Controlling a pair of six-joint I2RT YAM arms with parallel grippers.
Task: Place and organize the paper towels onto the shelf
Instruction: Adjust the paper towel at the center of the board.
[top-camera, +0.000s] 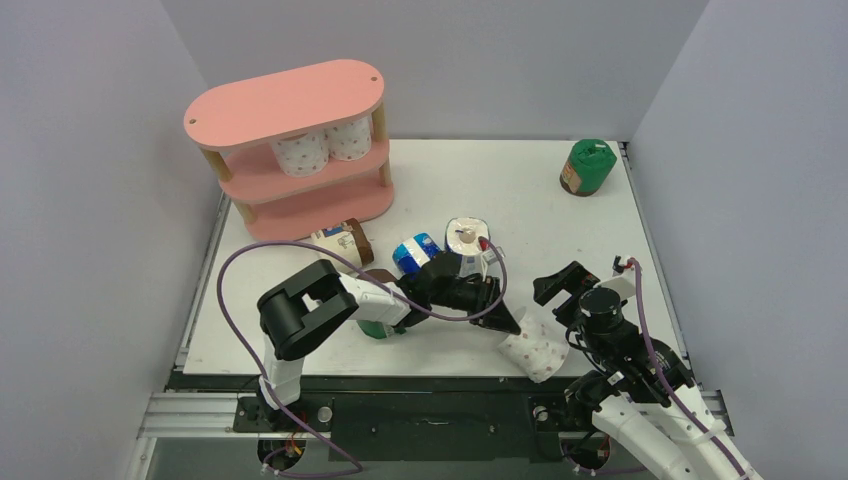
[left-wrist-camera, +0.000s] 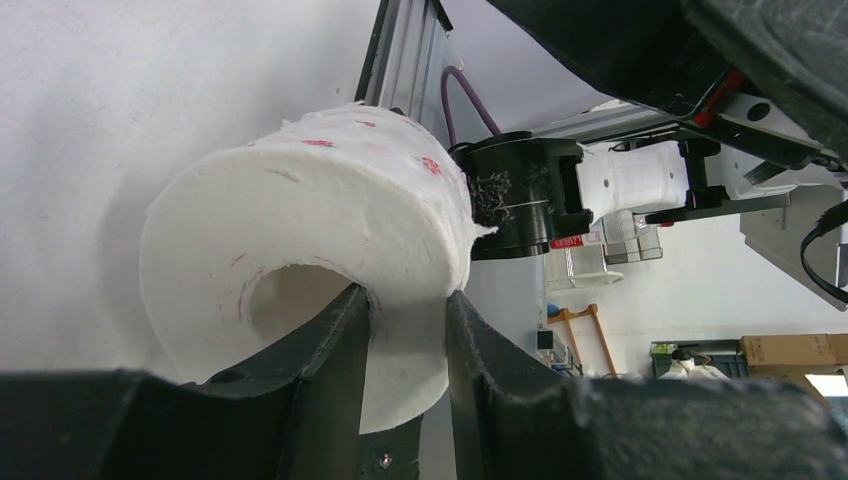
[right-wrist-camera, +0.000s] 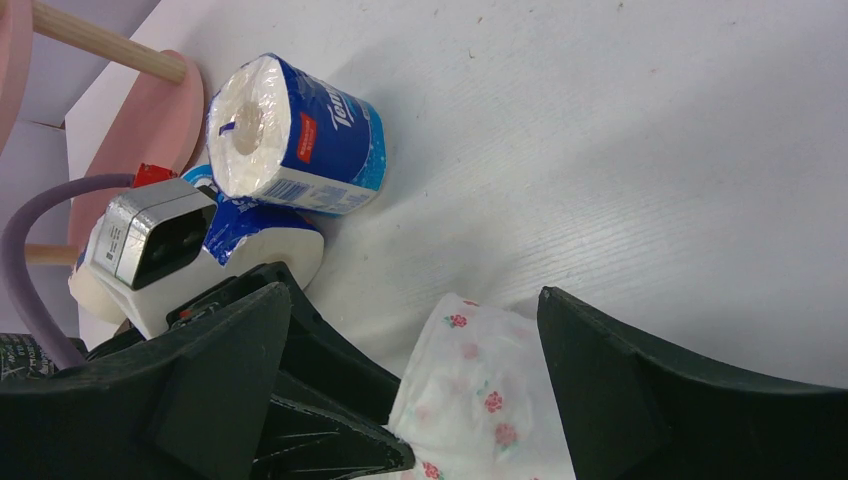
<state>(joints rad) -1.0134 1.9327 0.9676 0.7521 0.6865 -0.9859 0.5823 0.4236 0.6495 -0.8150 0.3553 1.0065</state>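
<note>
A white paper towel roll with pink dots (top-camera: 537, 352) lies near the table's front edge. My left gripper (top-camera: 512, 322) is shut on its wall, one finger in the core and one outside, as the left wrist view shows on the roll (left-wrist-camera: 300, 220) and gripper (left-wrist-camera: 408, 295). My right gripper (top-camera: 565, 287) is open just right of it; in the right wrist view its fingers (right-wrist-camera: 415, 292) straddle the dotted roll (right-wrist-camera: 490, 400) without touching. The pink shelf (top-camera: 285, 105) stands far left with two dotted rolls (top-camera: 322, 148) on its middle tier.
Two blue-and-white rolls (top-camera: 415, 250) (top-camera: 470, 240) and a brown roll (top-camera: 345, 240) lie mid-table in front of the shelf. A green roll (top-camera: 375, 328) sits under my left arm. Another green roll (top-camera: 585, 167) stands at the far right corner.
</note>
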